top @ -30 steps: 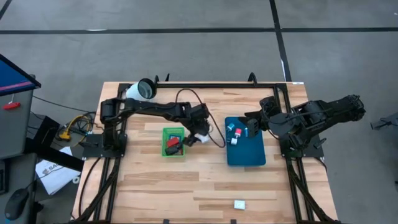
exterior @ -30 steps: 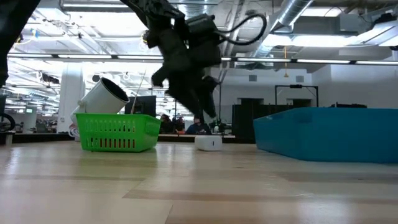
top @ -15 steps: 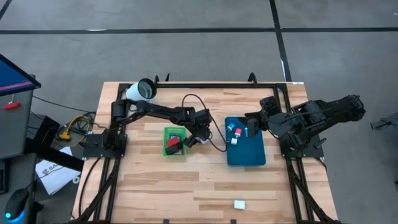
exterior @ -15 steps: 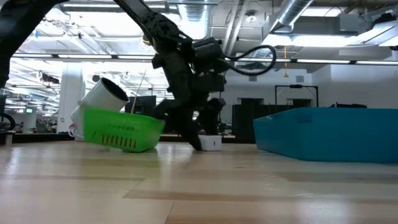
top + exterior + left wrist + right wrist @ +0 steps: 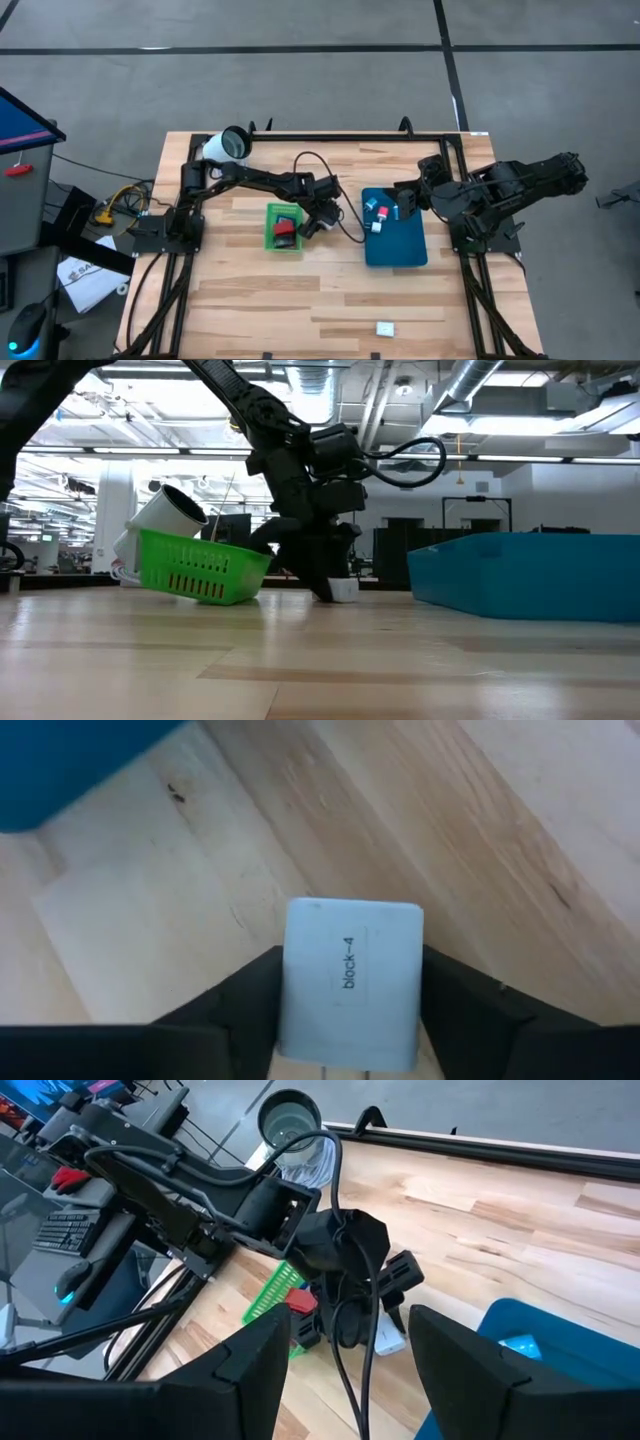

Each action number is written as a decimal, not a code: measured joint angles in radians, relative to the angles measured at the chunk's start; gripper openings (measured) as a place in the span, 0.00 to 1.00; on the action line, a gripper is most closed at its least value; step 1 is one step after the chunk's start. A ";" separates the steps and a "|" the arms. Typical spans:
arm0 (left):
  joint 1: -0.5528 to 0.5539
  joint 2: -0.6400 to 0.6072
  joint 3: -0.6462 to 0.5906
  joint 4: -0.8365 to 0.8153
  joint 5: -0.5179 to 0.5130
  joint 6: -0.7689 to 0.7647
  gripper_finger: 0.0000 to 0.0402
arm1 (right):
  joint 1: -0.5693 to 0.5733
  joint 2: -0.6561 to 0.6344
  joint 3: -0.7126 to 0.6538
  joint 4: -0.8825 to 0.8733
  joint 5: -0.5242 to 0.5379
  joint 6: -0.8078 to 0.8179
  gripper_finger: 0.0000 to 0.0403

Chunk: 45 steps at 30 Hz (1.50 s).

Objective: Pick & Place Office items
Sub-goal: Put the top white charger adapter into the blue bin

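Note:
A small white block marked "block-4" (image 5: 350, 975) lies on the wood between the green tray (image 5: 283, 228) and the blue tray (image 5: 395, 240). My left gripper (image 5: 350, 1020) has come down on it, shut on its sides. Red and black items lie in the green tray, which stands tipped in the low view (image 5: 200, 565). Red, white and blue items (image 5: 377, 212) lie in the blue tray. My right gripper (image 5: 350, 1370) hangs open above the blue tray's far end, holding nothing. My left gripper pinches the white block by two opposite sides (image 5: 292, 982), one dark finger (image 5: 240, 1010) flat against each. The fingers slant down from above, from the table's left. The block rests on the table (image 5: 343, 589).
A white cylinder (image 5: 228, 145) lies at the far left corner. One more small white block (image 5: 385, 327) lies alone near the front edge. The left arm's cable (image 5: 345, 225) loops over the gap between the trays. Bare wood stretches along the table's near half.
My left gripper has sunk to the table beside the green tray, and its fingers have closed in on the white block. The green tray, flat a second ago, now stands tipped with one side raised.

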 joint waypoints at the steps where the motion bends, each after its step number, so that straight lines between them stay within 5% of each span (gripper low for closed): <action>1: 0.000 0.000 0.000 -0.001 -0.001 -0.007 0.49 | 0.000 0.000 0.000 0.000 0.000 -0.002 0.49; 3: 0.000 -0.006 0.000 -0.001 -0.005 -0.035 0.43 | 0.000 0.000 0.000 0.000 0.000 -0.004 0.49; 24: -0.003 -0.159 -0.002 -0.021 -0.031 -0.183 0.43 | 0.000 0.000 0.000 -0.020 0.009 -0.018 0.49; 33: -0.096 -0.233 0.000 0.278 0.023 -0.669 0.43 | 0.000 0.000 0.000 -0.029 0.026 -0.020 0.49; 45: -0.157 -0.069 0.077 0.533 -0.038 -0.866 0.43 | 0.000 0.000 0.000 -0.038 0.029 -0.028 0.49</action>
